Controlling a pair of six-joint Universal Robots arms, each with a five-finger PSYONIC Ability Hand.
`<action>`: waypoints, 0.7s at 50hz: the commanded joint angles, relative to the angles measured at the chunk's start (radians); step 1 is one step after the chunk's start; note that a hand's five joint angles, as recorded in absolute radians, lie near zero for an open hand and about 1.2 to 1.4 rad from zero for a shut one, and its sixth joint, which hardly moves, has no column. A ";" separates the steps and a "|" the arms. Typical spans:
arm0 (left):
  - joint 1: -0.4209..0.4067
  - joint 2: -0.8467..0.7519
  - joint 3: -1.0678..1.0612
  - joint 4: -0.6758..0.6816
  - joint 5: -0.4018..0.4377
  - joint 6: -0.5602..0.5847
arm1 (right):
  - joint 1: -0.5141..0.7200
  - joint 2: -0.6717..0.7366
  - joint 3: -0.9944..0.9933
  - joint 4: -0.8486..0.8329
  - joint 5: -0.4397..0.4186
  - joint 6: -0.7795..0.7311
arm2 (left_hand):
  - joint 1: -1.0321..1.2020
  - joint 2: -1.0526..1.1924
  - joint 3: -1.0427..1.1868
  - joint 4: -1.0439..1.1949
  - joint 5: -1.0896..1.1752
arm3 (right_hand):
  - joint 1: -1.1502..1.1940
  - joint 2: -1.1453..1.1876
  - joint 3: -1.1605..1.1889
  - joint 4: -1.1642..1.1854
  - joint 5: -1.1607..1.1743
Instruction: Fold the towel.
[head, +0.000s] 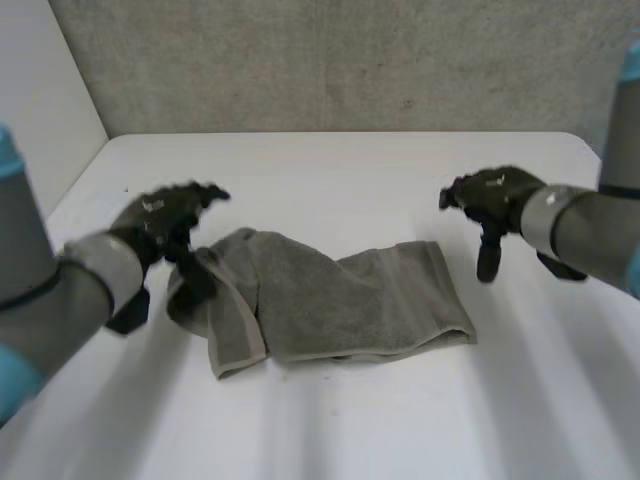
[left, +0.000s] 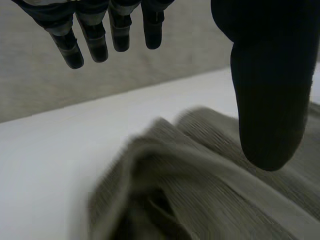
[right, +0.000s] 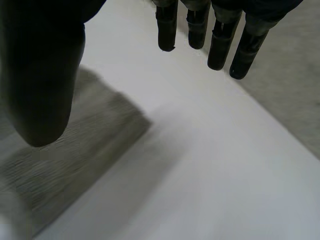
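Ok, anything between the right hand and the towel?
No, just bare table separates the right hand from the towel, in the head and right wrist views.

Grey arms (head: 55, 300), light-blue caps (head: 630, 62), black robot hands (head: 160, 215).

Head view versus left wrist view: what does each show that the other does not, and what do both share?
Head view beyond the left wrist view: the whole grey towel, bunched at its left end and flatter at its right, and the open right hand near the towel's right end. Left wrist view beyond the head view: the dark hollow inside the bunched folds, and the gap between straight fingers and thumb. Both: the open left hand above the towel's bunched end, the white table, the grey wall.
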 joint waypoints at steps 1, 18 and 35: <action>-0.022 0.183 -0.323 0.125 0.217 0.351 | -0.013 -0.174 0.316 -0.101 -0.070 -0.064 | 0.032 0.043 0.043 0.042 0.012 | -0.062 -0.064 -0.066 -0.085 -0.061; -0.005 0.069 -0.488 0.374 0.265 0.731 | 0.000 -0.246 0.742 -0.366 -0.066 -0.100 | 0.167 0.178 0.178 0.178 0.147 | -0.062 -0.064 -0.066 -0.085 -0.061; 0.000 0.014 -0.508 0.593 0.228 0.733 | 0.002 -0.226 0.822 -0.638 -0.059 -0.077 | 0.921 0.932 0.932 0.932 0.902 | -0.062 -0.064 -0.066 -0.085 -0.061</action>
